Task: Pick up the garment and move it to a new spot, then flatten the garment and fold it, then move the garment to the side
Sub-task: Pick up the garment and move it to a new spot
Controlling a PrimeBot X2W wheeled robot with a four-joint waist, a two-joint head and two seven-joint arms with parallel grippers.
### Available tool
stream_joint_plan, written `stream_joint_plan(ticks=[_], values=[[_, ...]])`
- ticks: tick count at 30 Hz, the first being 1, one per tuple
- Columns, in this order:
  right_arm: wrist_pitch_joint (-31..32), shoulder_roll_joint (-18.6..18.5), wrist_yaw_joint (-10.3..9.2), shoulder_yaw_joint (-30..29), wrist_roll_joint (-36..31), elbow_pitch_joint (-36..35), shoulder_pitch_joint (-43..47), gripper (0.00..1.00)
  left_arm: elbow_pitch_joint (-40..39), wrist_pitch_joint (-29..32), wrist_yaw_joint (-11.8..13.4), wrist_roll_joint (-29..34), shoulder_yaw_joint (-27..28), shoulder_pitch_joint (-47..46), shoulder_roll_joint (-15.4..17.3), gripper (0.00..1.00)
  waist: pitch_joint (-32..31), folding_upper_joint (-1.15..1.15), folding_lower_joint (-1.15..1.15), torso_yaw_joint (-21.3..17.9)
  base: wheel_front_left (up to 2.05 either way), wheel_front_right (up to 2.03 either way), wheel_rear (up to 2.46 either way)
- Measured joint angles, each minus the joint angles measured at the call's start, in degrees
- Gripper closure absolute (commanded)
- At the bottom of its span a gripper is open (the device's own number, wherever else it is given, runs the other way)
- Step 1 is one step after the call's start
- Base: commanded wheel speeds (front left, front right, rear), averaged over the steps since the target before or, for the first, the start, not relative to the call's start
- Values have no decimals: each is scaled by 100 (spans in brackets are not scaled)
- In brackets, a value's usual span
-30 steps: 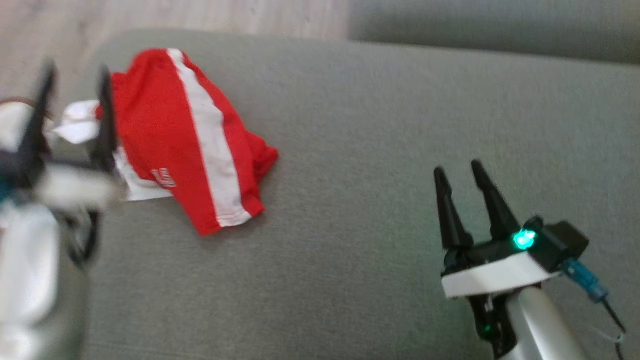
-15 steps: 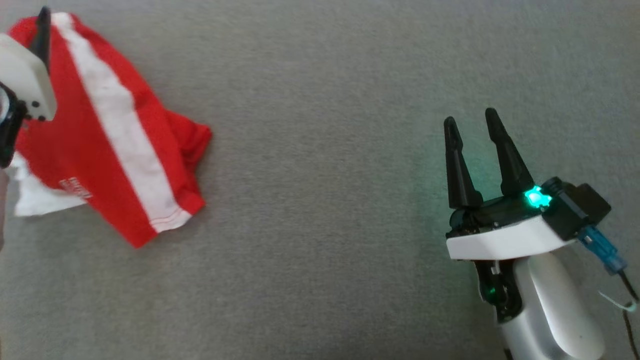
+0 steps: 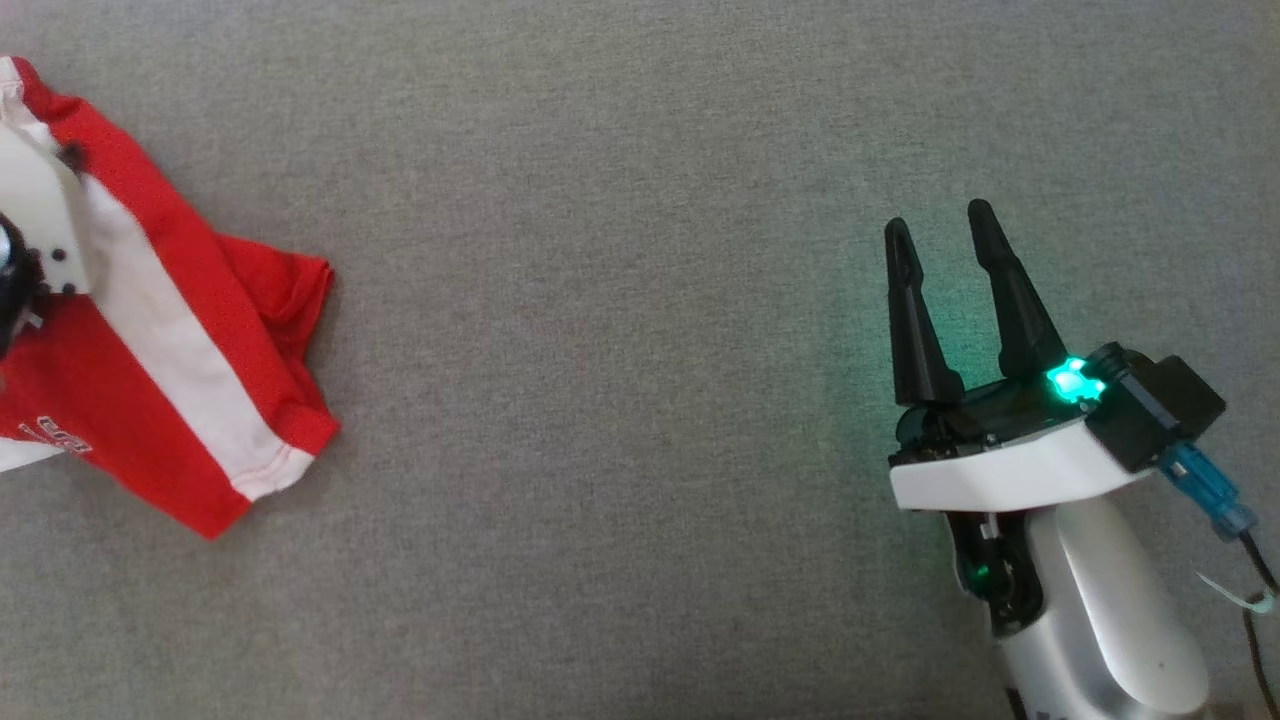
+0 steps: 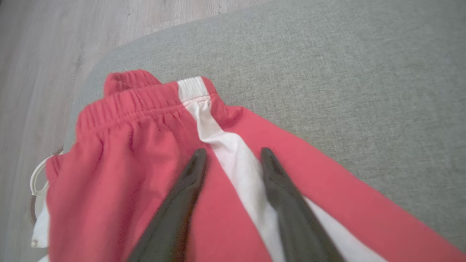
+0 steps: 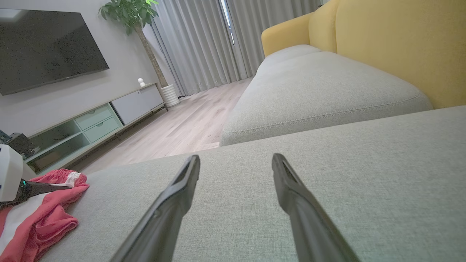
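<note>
Red garment [image 4: 138,153] at cushion [image 4: 327,72] edge, floor [image 4: 36,54] beyond | left fingers [image 4: 182,196] spread over it — empty | right fingers [image 3: 915,320] spread, well away

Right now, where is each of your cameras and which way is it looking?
Head view: on my head, looking down at the grey cushion, red shorts at the left; my right fingers show lower right.
Left wrist view: on my left wrist, looking along my left fingers, spread apart, toward the shorts.
Right wrist view: on my right wrist, low over the cushion, facing the TV and yellow sofa back; my right fingers show.
Shared: head and right wrist views both show the right fingers and the shorts.
</note>
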Motion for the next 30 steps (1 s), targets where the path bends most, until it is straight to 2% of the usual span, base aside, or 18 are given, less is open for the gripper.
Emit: stream_joint_plan(ticks=[5, 14, 20, 24, 30], values=[[0, 0, 0, -19, 1, -9, 2, 0, 35, -187, -1, -83, -60, -57, 48, 100, -58, 0, 0, 53, 0, 0, 0], [-1, 0, 0, 29, 59, 46, 15, 0, -278, -1851, 35, -162, 167, -554, 109, 100, -363, 0, 0, 184, 0, 0, 0], [-8, 0, 0, -41, 137, 144, 75, 0, -706, -2605, 35, -190, 227, -628, 133, 100, -726, 0, 0, 273, 0, 0, 0], [-8, 0, 0, -94, 197, 167, 234, 0, -1291, -2804, 34, -272, 229, -608, 127, 100, -987, 0, -1, 337, 0, 0, 0], [-8, 1, 0, -141, 220, 175, 294, 0, -2206, -2669, 56, -485, 203, -293, 48, 100, -1236, 0, -1, 367, 0, 0, 0]])
